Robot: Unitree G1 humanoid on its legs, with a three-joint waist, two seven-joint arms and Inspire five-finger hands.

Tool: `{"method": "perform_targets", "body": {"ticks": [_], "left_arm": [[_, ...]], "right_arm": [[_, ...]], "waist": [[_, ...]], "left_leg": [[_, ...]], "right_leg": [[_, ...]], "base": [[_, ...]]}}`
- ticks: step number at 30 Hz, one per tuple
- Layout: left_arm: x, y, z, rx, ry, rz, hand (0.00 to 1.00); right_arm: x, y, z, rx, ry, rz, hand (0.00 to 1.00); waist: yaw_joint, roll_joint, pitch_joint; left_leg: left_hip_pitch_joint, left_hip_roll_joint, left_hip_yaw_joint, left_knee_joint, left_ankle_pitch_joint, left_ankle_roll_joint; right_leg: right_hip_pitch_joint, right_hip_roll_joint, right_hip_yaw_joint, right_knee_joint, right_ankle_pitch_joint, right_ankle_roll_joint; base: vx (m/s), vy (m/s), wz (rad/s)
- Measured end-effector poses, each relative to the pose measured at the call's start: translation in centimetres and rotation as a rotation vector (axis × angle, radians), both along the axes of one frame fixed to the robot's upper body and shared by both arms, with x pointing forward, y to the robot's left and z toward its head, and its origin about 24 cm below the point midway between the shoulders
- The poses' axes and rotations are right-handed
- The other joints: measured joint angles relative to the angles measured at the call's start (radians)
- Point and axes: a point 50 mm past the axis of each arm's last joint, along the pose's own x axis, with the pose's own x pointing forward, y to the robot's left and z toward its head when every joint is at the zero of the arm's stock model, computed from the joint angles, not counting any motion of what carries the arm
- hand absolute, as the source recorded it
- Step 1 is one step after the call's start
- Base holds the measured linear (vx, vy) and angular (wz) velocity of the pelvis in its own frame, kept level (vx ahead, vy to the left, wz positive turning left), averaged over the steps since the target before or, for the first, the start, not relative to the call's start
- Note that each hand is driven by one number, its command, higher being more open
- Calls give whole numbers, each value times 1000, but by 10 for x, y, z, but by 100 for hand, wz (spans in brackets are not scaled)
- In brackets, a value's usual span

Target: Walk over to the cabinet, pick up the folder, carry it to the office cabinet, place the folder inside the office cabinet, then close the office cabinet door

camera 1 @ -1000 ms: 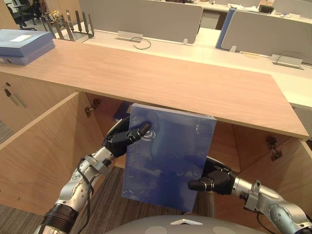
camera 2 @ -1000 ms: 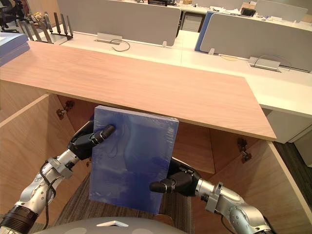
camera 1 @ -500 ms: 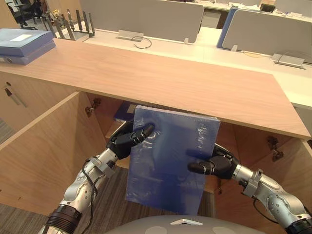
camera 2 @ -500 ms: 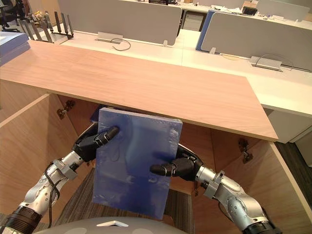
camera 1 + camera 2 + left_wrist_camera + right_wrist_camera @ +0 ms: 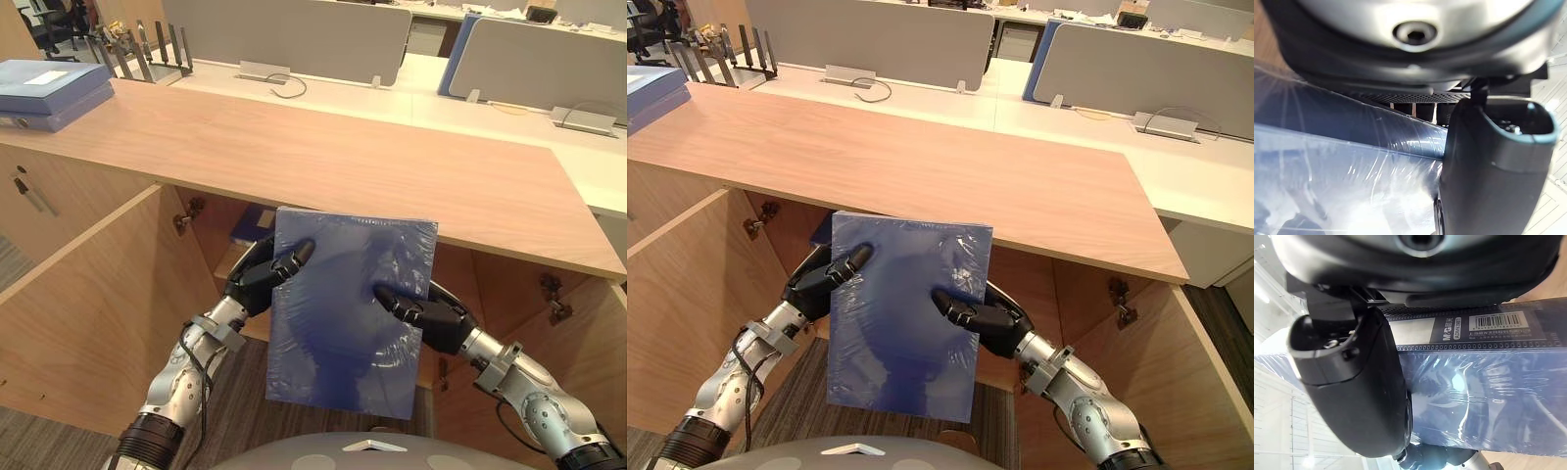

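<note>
Between left hand (image 5: 253,286) and right hand (image 5: 436,318), fingers (image 5: 290,260) pinch blue folder (image 5: 343,343) upright, open office cabinet (image 5: 93,289) behind.

The left hand (image 5: 1400,63) sits dark and close, its thumb (image 5: 1488,166) pressed flat against the face of the blue folder (image 5: 1342,166). Clear film (image 5: 1376,196) wraps the folder, wrinkled and catching light. Dark fingers (image 5: 1422,113) show just past the folder's edge, and brown wood (image 5: 1263,49) shows beside the hand.

Folder (image 5: 348,323) before open office cabinet (image 5: 392,176)
</note>
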Motion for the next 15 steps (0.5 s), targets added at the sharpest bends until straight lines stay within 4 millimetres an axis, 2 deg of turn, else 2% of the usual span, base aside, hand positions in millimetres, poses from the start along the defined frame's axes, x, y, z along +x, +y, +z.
{"method": "perform_targets", "body": {"ticks": [9, 15], "left_arm": [[2, 2, 4, -57, -27, 43, 100], [4, 5, 7, -56, -45, 59, 100]], "right_arm": [[-13, 11, -16, 89, 92, -13, 0], [-15, 17, -19, 116, 105, -13, 0]], "waist": [[1, -3, 1], [1, -11, 0]], "left_leg": [[0, -1, -4, -1, 0, 0], [2, -1, -4, -1, 0, 0]], "right_leg": [[2, -1, -1, 0, -1, -1], [4, -1, -1, 0, -1, -2]], "base": [[0, 0, 0], [0, 0, 0]]}}
